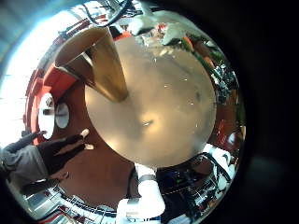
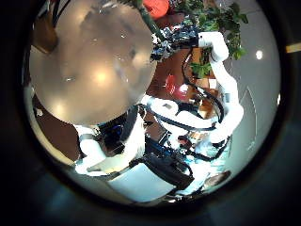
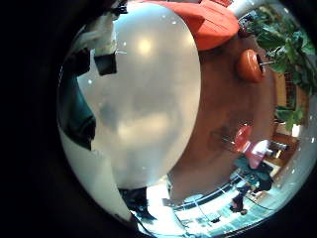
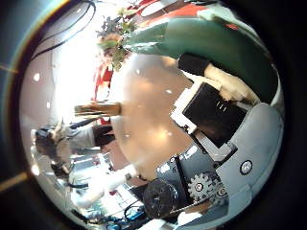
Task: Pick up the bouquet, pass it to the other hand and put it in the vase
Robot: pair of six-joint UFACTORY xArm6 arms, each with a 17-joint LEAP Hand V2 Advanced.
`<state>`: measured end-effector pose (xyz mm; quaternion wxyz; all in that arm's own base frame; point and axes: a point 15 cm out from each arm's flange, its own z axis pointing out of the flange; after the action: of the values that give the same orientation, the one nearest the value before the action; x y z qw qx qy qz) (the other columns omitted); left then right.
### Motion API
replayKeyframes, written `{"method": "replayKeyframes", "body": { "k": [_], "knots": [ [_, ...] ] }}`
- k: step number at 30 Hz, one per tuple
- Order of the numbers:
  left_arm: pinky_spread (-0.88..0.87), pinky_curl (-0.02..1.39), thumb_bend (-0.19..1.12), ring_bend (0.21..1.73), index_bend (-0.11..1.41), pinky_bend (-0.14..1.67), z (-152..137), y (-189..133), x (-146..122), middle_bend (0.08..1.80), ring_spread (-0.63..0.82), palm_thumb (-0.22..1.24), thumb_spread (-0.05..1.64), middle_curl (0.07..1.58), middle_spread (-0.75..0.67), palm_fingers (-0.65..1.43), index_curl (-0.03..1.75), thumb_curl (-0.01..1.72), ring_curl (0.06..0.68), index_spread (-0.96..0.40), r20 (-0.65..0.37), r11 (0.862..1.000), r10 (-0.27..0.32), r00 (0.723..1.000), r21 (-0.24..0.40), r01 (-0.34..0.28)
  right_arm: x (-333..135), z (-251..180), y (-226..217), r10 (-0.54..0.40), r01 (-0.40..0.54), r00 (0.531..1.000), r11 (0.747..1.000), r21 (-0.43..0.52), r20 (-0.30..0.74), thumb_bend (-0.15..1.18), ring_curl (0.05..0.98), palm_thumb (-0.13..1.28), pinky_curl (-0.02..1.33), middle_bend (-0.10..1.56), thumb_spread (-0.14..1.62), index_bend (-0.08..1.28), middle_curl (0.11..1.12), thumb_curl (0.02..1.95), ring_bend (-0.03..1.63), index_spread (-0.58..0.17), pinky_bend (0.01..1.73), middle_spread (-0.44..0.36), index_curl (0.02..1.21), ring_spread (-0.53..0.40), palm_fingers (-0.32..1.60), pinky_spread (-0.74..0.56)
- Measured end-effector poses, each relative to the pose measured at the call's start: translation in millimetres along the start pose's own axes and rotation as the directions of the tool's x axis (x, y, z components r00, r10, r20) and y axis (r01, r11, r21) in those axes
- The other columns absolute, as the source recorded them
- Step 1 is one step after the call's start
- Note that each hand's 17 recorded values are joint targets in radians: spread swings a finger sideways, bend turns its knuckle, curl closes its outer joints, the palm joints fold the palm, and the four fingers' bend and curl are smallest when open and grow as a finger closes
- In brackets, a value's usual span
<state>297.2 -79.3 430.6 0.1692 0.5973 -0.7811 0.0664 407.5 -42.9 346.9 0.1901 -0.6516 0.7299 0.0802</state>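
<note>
Paper-like wrapping of the bouquet point(image 4: 192, 43) lies against my right hand point(image 4: 216, 125), whose fingers look curled round it, blooms pointing out past the round table point(image 1: 177, 103). So the pick-up is done, I judge; whether the pass has happened I cannot tell. My left hand point(image 2: 122, 151) hangs over the table, its fingers out of sight. Still empty, the vase point(image 1: 93, 61) stands upright near the table's rim, about ten o'clock on the tabletop from my left palm.
</note>
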Motion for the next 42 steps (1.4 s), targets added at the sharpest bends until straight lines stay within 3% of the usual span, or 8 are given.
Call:
{"method": "replayKeyframes", "body": {
  "k": [8, 14, 23, 26, 30, 34, 38, 42],
  "knots": [
    [0.52, 0.26, -0.02, 0.47, 0.18, 0.18, -7, -8, 19, 0.2, 0.57, 0.32, 1.1, 0.34, 0.42, 0.16, 0.38, 0.32, 0.209, 0.13, -0.104, 1.0, 0.009, 0.995, 0.031, -0.006, -34, -74, -16, -0.009, -0.051, 0.932, 0.987, 0.154, 0.363, 0.02, 0.776, 1.18, 0.75, 1.35, 0.88, 1.11, 0.88, 0.91, 1.41, -0.285, 1.35, -0.136, 1.02, -0.209, 1.13, -0.17],
    [0.51, 0.26, -0.02, 0.48, 0.18, 0.18, -13, -18, 41, 0.2, 0.56, 0.32, 1.1, 0.34, 0.4, 0.17, 0.38, 0.32, 0.208, 0.13, -0.239, 0.997, 0.051, 0.97, 0.067, -0.036, -78, -114, -9, -0.139, 0.001, 0.768, 0.976, 0.216, 0.626, 0.01, 0.773, 1.18, 0.78, 1.36, 0.87, 1.12, 0.86, 0.95, 1.42, -0.275, 1.33, -0.129, 1.01, -0.206, 1.13, -0.17],
    [0.5, 0.26, -0.03, 0.5, 0.17, 0.19, -62, -41, 86, 0.2, 0.56, 0.25, 1.07, 0.34, 0.4, 0.18, 0.37, 0.32, 0.21, 0.15, -0.519, 0.971, 0.157, 0.84, 0.235, -0.037, -130, -149, 36, -0.249, 0.118, 0.447, 0.969, 0.219, 0.859, 0.0, 0.764, 1.18, 0.84, 1.38, 0.88, 1.13, 0.84, 1.03, 1.43, -0.263, 1.29, -0.122, 1.0, -0.2, 1.13, -0.18],
    [0.5, 0.27, -0.03, 0.53, 0.16, 0.2, -82, -53, 108, 0.19, 0.56, 0.23, 1.05, 0.34, 0.42, 0.17, 0.36, 0.32, 0.215, 0.18, -0.637, 0.963, 0.201, 0.744, 0.267, -0.031, -134, -143, 46, -0.212, 0.107, 0.364, 0.977, 0.185, 0.907, 0.0, 0.76, 1.18, 0.85, 1.38, 0.87, 1.13, 0.83, 1.05, 1.43, -0.26, 1.28, -0.12, 1.0, -0.199, 1.13, -0.18],
    [0.5, 0.28, -0.02, 0.54, 0.17, 0.2, -109, -52, 131, 0.2, 0.56, 0.24, 1.05, 0.34, 0.43, 0.16, 0.35, 0.32, 0.214, 0.19, -0.753, 0.958, 0.249, 0.609, 0.286, -0.039, -127, -136, 38, -0.198, 0.057, 0.374, 0.98, 0.191, 0.906, 0.0, 0.757, 1.17, 0.87, 1.39, 0.87, 1.14, 0.82, 1.08, 1.44, -0.257, 1.27, -0.119, 0.99, -0.198, 1.13, -0.18],
    [0.5, 0.29, -0.03, 0.54, 0.17, 0.19, -103, -33, 124, 0.2, 0.57, 0.25, 1.04, 0.34, 0.44, 0.16, 0.34, 0.32, 0.211, 0.2, -0.684, 0.952, 0.258, 0.683, 0.299, -0.061, -107, -123, 18, -0.17, -0.008, 0.43, 0.981, 0.192, 0.887, 0.0, 0.756, 1.17, 0.89, 1.39, 0.87, 1.14, 0.82, 1.1, 1.44, -0.254, 1.26, -0.118, 0.99, -0.197, 1.13, -0.18],
    [0.5, 0.29, -0.03, 0.55, 0.17, 0.19, -113, -8, 138, 0.2, 0.57, 0.25, 1.04, 0.34, 0.43, 0.17, 0.34, 0.32, 0.21, 0.2, -0.598, 0.924, 0.315, 0.737, 0.372, -0.092, -91, -117, 13, -0.139, -0.011, 0.469, 0.987, 0.163, 0.872, -0.01, 0.755, 1.16, 0.91, 1.4, 0.87, 1.14, 0.81, 1.12, 1.44, -0.249, 1.25, -0.117, 0.98, -0.199, 1.12, -0.18],
    [0.5, 0.29, -0.03, 0.55, 0.17, 0.19, -104, -4, 136, 0.2, 0.57, 0.25, 1.04, 0.34, 0.43, 0.17, 0.34, 0.32, 0.208, 0.2, -0.571, 0.933, 0.294, 0.767, 0.345, -0.101, -81, -96, 19, -0.09, 0.008, 0.56, 0.995, 0.102, 0.823, -0.05, 0.749, 0.99, 0.91, 1.38, 0.89, 1.12, 0.8, 1.08, 1.42, -0.251, 1.25, -0.125, 0.98, -0.202, 1.08, -0.2]
  ]
}}
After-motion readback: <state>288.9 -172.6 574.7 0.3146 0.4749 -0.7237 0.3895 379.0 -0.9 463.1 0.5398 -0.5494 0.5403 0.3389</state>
